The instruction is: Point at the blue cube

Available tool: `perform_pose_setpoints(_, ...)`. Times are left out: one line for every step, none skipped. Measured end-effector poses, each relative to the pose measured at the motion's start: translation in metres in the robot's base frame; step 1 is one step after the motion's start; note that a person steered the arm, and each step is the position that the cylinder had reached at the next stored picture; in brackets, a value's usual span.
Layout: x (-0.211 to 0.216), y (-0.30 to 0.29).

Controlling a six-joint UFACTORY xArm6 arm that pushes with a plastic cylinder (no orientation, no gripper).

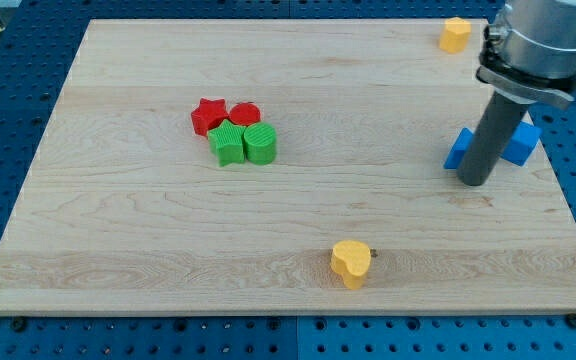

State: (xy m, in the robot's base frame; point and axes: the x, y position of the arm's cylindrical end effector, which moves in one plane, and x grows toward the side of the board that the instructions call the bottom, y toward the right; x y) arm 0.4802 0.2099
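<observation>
Tip (475, 183) down on the board (298, 215) at the view's right, no jaws to open or close, nothing held, just a bare rod end moving at sliding height. Sits right at the lower-left edge of the blue pieces: one blue block (458, 149) showing left of the rod, another blue block (521, 142) showing right of it, rod body covering the gap between, so cannot tell which of the two is the cube or whether they touch each other. Tip looks touching or just beside the left blue piece; contact not certain. Placement fits pointing: moving close to the target rather than pushing through it. Probably near done, if the left piece is the cube. Elsewhere, well apart: red star (208, 113), red block (245, 114), green star (228, 143) and green cylinder (261, 144) bunched touching at the view's left-centre; yellow heart (350, 262) near the bottom edge; yellow block (455, 34) at the top right. Risk: any further slide nudges blue off the right edge.
</observation>
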Motion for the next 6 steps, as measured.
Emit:
perform_pose_setpoints(0.011,0.036)
perform_pose_setpoints(0.03,0.051)
perform_pose_setpoints(0.031,0.078)
perform_pose_setpoints(0.016,0.115)
perform_pose_setpoints(-0.03,0.115)
perform_pose_setpoints(-0.065,0.093)
